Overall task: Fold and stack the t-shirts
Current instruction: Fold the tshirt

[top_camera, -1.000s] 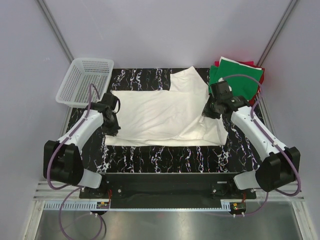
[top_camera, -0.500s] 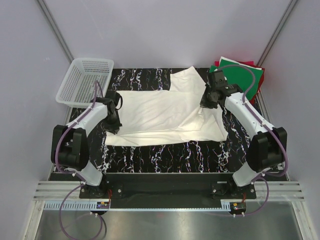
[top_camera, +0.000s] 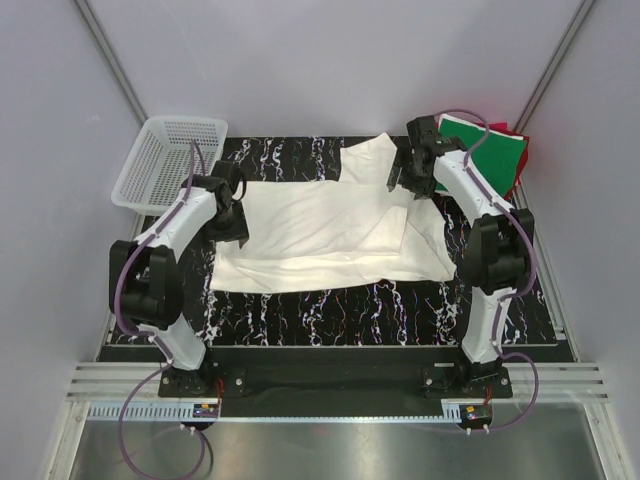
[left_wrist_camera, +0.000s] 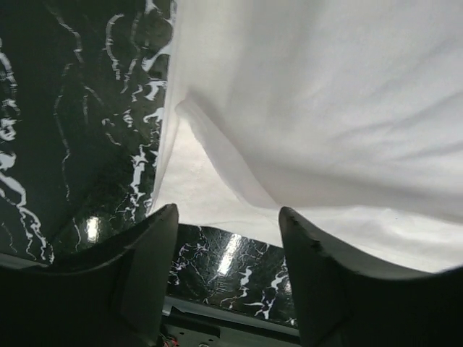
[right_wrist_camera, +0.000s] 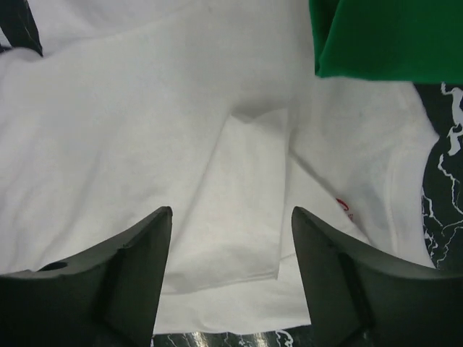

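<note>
Seen from above: cream t-shirt (top_camera: pixel 320 225) spread on the table (top_camera: pixel 320 310), left gripper (top_camera: pixel 236 232) at its left edge, right gripper (top_camera: pixel 398 182) over the far right sleeve. Left wrist: jaws wide, empty; pinch the raised hem fold (both layers). Right wrist: wide, empty; stay off the green t-shirt (right_wrist_camera: pixel 376 36).

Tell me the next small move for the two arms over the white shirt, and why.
Probably lower the left gripper onto the left edge of the white t-shirt and pinch it. That gripper and the right gripper look open and empty, and the shirt lies only partly folded.
</note>
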Robot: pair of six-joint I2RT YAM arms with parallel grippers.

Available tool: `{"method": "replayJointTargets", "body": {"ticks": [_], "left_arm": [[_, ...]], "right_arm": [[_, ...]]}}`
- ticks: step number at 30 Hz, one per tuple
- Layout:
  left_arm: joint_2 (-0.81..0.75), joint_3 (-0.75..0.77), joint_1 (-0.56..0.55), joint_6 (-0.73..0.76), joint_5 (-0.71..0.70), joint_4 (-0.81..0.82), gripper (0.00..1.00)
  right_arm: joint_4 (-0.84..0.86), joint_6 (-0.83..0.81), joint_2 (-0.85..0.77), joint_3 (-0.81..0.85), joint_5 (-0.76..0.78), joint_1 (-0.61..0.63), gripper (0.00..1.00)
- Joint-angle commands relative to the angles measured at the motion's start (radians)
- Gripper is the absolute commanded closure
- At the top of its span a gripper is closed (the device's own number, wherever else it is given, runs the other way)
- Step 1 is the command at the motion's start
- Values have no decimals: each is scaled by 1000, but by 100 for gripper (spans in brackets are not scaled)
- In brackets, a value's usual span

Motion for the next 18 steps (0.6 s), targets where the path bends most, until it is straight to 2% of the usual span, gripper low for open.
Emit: {"method": "replayJointTargets", "body": {"ticks": [1, 3, 4, 7, 10, 14, 15, 18], "left_arm": [[-118, 64, -39, 1, -127, -53, 32], [-190, 45, -65, 31, -171, -63, 30], [-224, 25, -91, 41, -179, -58, 30], [-382, -96, -115, 56, -170, -21, 30], [-566, -218, -117, 39, -165, 14, 30], [-767, -365, -120, 27, -190, 84, 28], [-816, -371, -120, 19, -191, 91, 25], [-891, -393, -119, 36, -179, 127, 24]], "right_arm": [[-88, -70, 10, 150, 56, -15, 24], [-101, -70, -21, 144, 57, -30, 23], [-81, -67, -85, 112, 41, -30, 23], [39, -47, -239, -114, -84, -30, 26], [163, 20, -343, -421, -230, -30, 32], [341, 62, -364, -613, -376, -28, 41], [364, 65, -342, -632, -425, -30, 41], [400, 72, -296, -655, -466, -30, 44]]}}
